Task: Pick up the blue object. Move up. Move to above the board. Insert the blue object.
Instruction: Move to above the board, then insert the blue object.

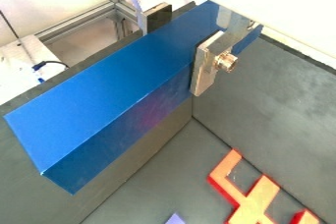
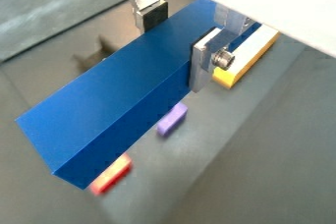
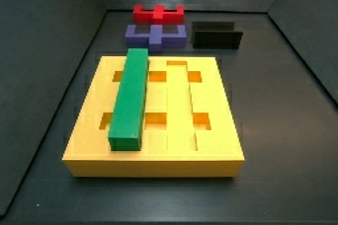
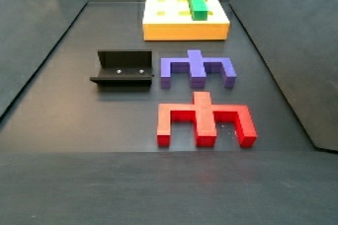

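Observation:
In both wrist views my gripper point(image 1: 184, 41) point(image 2: 180, 39) is shut on the blue object point(image 1: 118, 100) point(image 2: 125, 105), a long dark blue bar. One finger point(image 1: 210, 66) point(image 2: 207, 63) presses its near side and the other point(image 2: 151, 17) its far side. The bar hangs above the floor. A corner of the yellow board point(image 2: 250, 56) shows just past the gripper. Both side views show the board point(image 3: 211, 140) point(image 4: 165, 27) with a green bar point(image 3: 129, 96) point(image 4: 197, 2) lying in one groove. Neither the gripper nor the blue object shows in the side views.
A purple notched block point(image 3: 156, 35) point(image 4: 196, 67) point(image 2: 171, 122), a red notched block point(image 3: 158, 15) point(image 4: 205, 120) point(image 1: 250, 194) point(image 2: 112, 174) and the dark fixture point(image 3: 218, 37) point(image 4: 122, 69) stand on the floor beyond the board's end. Dark walls enclose the floor.

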Robot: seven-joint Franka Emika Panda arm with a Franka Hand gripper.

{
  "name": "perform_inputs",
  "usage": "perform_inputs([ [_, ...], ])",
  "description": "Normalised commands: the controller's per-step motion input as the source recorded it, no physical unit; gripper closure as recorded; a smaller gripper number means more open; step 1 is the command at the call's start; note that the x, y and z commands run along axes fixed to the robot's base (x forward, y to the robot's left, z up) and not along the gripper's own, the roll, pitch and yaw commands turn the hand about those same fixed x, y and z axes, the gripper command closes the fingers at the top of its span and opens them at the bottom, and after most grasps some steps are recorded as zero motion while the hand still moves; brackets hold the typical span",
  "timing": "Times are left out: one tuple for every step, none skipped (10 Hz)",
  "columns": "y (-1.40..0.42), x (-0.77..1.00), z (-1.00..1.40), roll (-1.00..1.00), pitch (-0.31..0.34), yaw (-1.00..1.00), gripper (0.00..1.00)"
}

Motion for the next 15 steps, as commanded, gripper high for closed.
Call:
perform_inputs([
  [-1.4, 0.67, 0.15, 0.07, 0.235, -0.12, 1.0],
  [-1.4, 0.69, 0.16, 0.04, 0.25, -0.05, 1.0],
  [-1.4, 0.71, 0.16, -0.05, 0.226, -0.03, 1.0],
  [-1.4, 0.72, 0.16, -0.03, 0.215, -0.01, 1.0],
  [-1.4, 0.72, 0.17, 0.0, 0.162, 0.0, 1.0],
  [-1.4, 0.74, 0.17, 0.0, 0.141, 0.0, 1.0],
  [-1.4, 0.75, 0.17, 0.01, 0.142, 0.01, 1.0],
  [-1.4, 0.78, 0.18, 0.0, 0.147, 0.01, 1.0],
  [-1.4, 0.8, 0.18, 0.02, 0.153, 0.01, 1.0],
  [-0.89, 0.56, 0.13, 0.05, 0.166, 0.01, 1.0],
  [-0.55, 0.38, 0.09, 0.06, 0.154, 0.01, 1.0],
  [-0.28, 0.2, 0.05, 0.06, 0.107, 0.01, 1.0],
  [-0.18, 0.13, 0.04, 0.05, 0.073, 0.01, 1.0],
  [0.0, 0.0, -0.12, 0.0, -0.024, 0.0, 1.0],
  [0.0, 0.09, -0.74, -0.08, -0.233, 0.05, 1.0],
])
